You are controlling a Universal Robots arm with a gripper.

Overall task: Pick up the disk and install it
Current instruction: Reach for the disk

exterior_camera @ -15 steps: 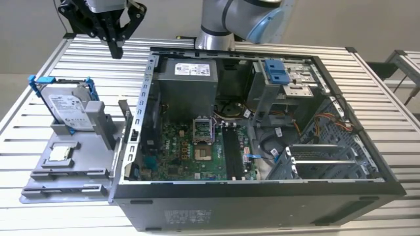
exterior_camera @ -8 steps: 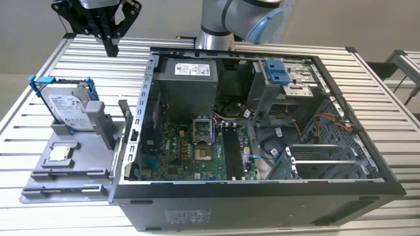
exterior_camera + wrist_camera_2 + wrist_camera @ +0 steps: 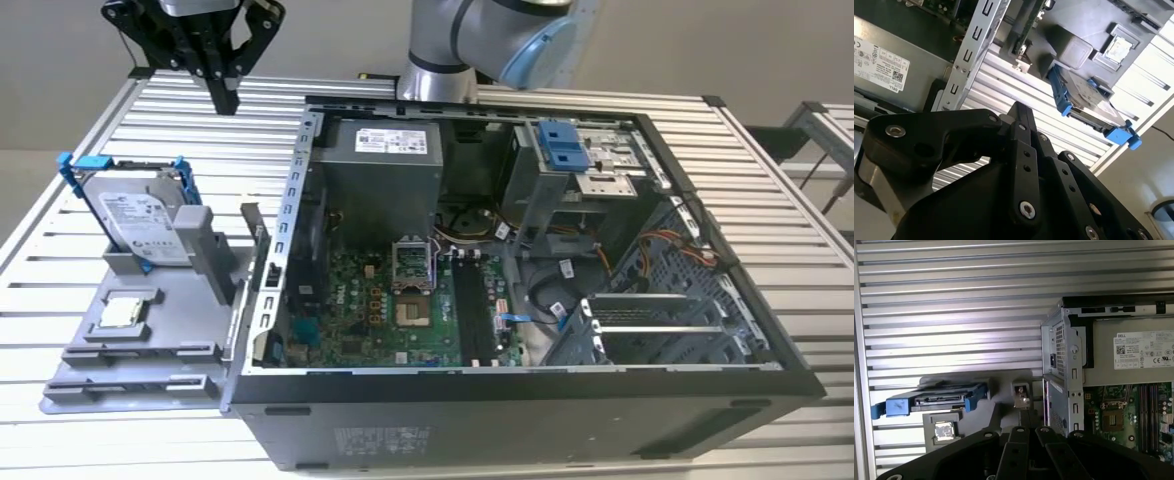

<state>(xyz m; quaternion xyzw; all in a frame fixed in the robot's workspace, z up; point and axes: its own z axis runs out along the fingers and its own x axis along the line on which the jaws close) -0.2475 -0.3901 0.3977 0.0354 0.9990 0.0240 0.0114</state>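
Hanging above the slatted table (image 3: 174, 130), the gripper (image 3: 224, 98) points down with its two black jaws closed together to a single tip. Nothing is held between them and they touch nothing. In the exterior view it is near the far corner of the open case (image 3: 534, 385), on the exterior view's left, with bare slats beneath it.

The disk (image 3: 140, 225) is well apart from the gripper. It stands on edge, slightly tilted, in a slot of the grey holder (image 3: 200, 255), with its white label facing the exterior camera. A blue bracket frames its edges. The holder rests on the table just beside the case's outer wall, on the exterior view's left.

A square silver chip (image 3: 123, 312) lies flat in a recess of the holder's base, on the near side of the disk.

Inside the case the green board (image 3: 400, 300) lies on the floor, with the grey power supply (image 3: 387, 160) beyond it. A blue latch (image 3: 567, 145) sits on the drive cage towards the exterior view's right.

Both wrist views show the closed jaws in front, with the disk edge-on in its holder beyond them.
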